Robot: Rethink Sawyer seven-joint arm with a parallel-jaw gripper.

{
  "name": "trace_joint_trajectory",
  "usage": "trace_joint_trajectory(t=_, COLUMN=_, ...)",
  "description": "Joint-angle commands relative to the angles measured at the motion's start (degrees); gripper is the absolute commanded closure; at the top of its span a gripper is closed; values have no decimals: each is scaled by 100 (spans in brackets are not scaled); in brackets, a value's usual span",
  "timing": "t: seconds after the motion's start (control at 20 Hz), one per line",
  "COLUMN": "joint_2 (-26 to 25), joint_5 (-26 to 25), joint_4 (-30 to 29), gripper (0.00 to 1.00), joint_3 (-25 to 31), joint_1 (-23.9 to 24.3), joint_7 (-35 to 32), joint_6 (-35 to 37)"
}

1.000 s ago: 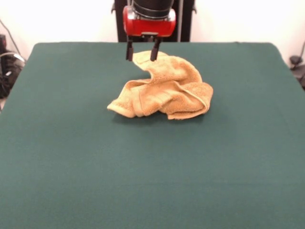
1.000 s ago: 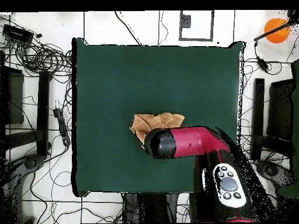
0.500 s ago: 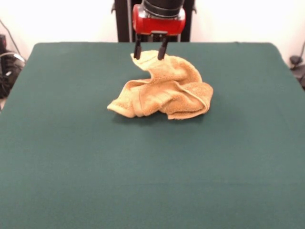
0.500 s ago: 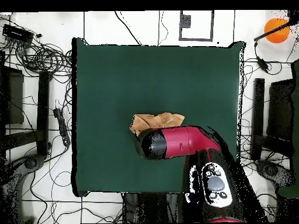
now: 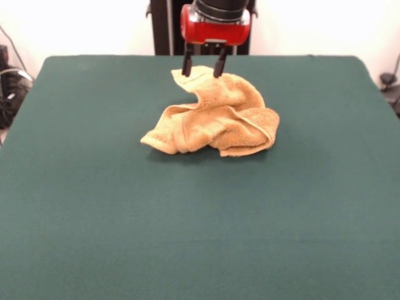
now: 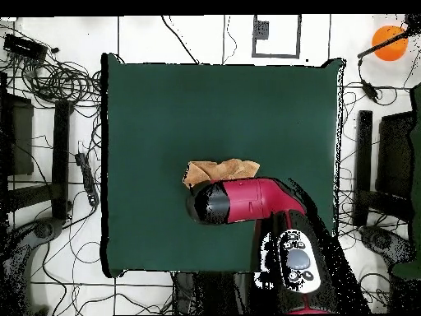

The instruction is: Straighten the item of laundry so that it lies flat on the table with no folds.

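Note:
The item of laundry (image 5: pixel 215 119) is a golden-orange towel, crumpled in a heap with raised folds, slightly beyond the middle of the dark green table (image 5: pixel 125 206). My gripper (image 5: pixel 203 67) hangs open just above the towel's far top edge, both dark fingers to the right of that raised corner's tip in the front view, with nothing held. In the overhead view the red arm (image 6: pixel 247 200) covers the robot-side part of the towel (image 6: pixel 218 171), and the gripper itself is hidden under the arm.
Cables and black stands lie on the floor around the table (image 6: pixel 131 107). An orange ball (image 6: pixel 386 41) sits off the table at the top right in the overhead view.
The gripper has shifted right in the front view and slightly up, staying open. The towel has not moved.

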State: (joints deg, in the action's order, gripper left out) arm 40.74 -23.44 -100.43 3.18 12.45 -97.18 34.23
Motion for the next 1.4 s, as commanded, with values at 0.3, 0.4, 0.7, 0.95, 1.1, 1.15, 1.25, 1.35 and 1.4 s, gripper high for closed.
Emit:
trace_joint_trajectory(t=0.3, joint_2=-225, joint_5=363, joint_4=134, gripper=0, joint_3=-13, joint_1=-272, joint_7=-1119, joint_6=112)
trace_joint_trajectory(t=0.4, joint_2=-237, joint_5=370, joint_4=138, gripper=0, joint_3=-16, joint_1=-266, joint_7=-1104, joint_6=88)
trace_joint_trajectory(t=0.7, joint_2=-244, joint_5=405, joint_4=184, gripper=0, joint_3=-61, joint_1=-321, joint_7=-1092, joint_6=144)
trace_joint_trajectory(t=0.95, joint_2=-206, joint_5=460, joint_4=209, gripper=0, joint_3=-96, joint_1=-406, joint_7=-1141, joint_6=246)
trace_joint_trajectory(t=1.1, joint_2=-211, joint_5=503, joint_4=208, gripper=0, joint_3=-144, joint_1=-474, joint_7=-1188, joint_6=236)
trace_joint_trajectory(t=1.15, joint_2=-222, joint_5=512, joint_4=210, gripper=0, joint_3=-163, joint_1=-493, joint_7=-1197, joint_6=218)
trace_joint_trajectory(t=1.25, joint_2=-234, joint_5=549, joint_4=210, gripper=0, joint_3=-193, joint_1=-516, joint_7=-1187, joint_6=205)
trace_joint_trajectory(t=1.35, joint_2=-248, joint_5=582, joint_4=217, gripper=0, joint_3=-225, joint_1=-545, joint_7=-1186, joint_6=193)
trace_joint_trajectory(t=1.4, joint_2=-255, joint_5=594, joint_4=219, gripper=0, joint_3=-243, joint_1=-561, joint_7=-1193, joint_6=183)
